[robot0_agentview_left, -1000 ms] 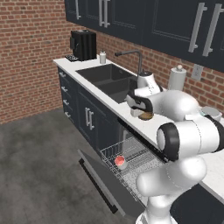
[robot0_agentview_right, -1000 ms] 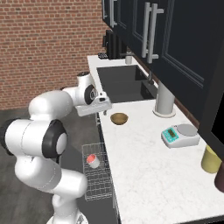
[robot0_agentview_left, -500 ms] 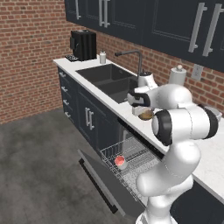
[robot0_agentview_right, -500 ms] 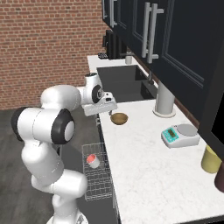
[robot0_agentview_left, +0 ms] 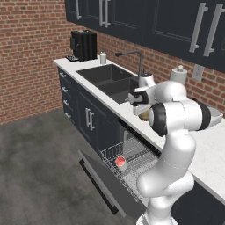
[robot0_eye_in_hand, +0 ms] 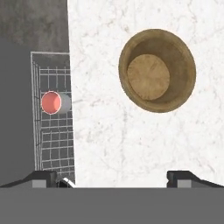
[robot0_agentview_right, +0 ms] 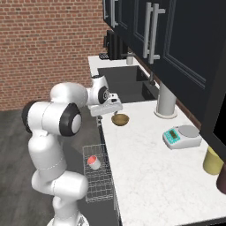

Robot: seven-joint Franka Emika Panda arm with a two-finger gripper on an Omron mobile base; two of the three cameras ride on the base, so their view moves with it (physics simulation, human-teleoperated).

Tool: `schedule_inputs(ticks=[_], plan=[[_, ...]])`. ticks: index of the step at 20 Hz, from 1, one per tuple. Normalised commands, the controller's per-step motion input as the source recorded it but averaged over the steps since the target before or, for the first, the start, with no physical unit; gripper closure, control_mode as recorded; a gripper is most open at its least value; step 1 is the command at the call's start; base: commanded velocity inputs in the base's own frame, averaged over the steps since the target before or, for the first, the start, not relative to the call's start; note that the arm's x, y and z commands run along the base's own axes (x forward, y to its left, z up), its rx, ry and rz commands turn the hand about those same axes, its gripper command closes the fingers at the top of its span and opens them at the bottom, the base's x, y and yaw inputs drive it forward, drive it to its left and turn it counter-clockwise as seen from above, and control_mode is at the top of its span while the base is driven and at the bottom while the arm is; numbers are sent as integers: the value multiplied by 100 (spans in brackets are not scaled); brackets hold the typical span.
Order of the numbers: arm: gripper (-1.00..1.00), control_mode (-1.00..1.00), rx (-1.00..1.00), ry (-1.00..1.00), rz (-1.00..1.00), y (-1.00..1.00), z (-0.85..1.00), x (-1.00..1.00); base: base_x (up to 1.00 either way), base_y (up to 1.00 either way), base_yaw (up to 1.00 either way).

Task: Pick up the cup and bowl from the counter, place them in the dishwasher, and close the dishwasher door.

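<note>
- Cup (robot0_eye_in_hand: pixel 54 102) sits in the dishwasher rack (robot0_eye_in_hand: pixel 52 131), at nine o'clock.
- Fingers (robot0_eye_in_hand: pixel 116 177) spread wide, empty, above the counter (robot0_eye_in_hand: pixel 100 131).
- Bowl (robot0_eye_in_hand: pixel 157 70) waits at one o'clock, likely next.

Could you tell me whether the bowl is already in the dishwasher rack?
No, the bowl sits on the counter, while the cup lies in the rack.

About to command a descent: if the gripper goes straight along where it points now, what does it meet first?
Probably bare counter near its edge. The open gripper points down there; the bowl sits off to one side.
</note>
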Motion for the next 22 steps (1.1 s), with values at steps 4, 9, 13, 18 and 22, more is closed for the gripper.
schedule_inputs(ticks=[4, 9, 13, 18, 22], plan=[[-100, -100, 0, 0, 0, 0, -29, 19, 0, 0, 0], [-100, -100, 0, 0, 0, -2, -29, 23, 0, 0, 0], [-100, -100, 0, 0, 0, -3, -19, 30, 0, 0, 0], [-100, -100, 0, 0, 0, -7, -17, 29, 0, 0, 0], [-100, -100, 0, 0, 0, -1, -16, 19, 0, 0, 0]])
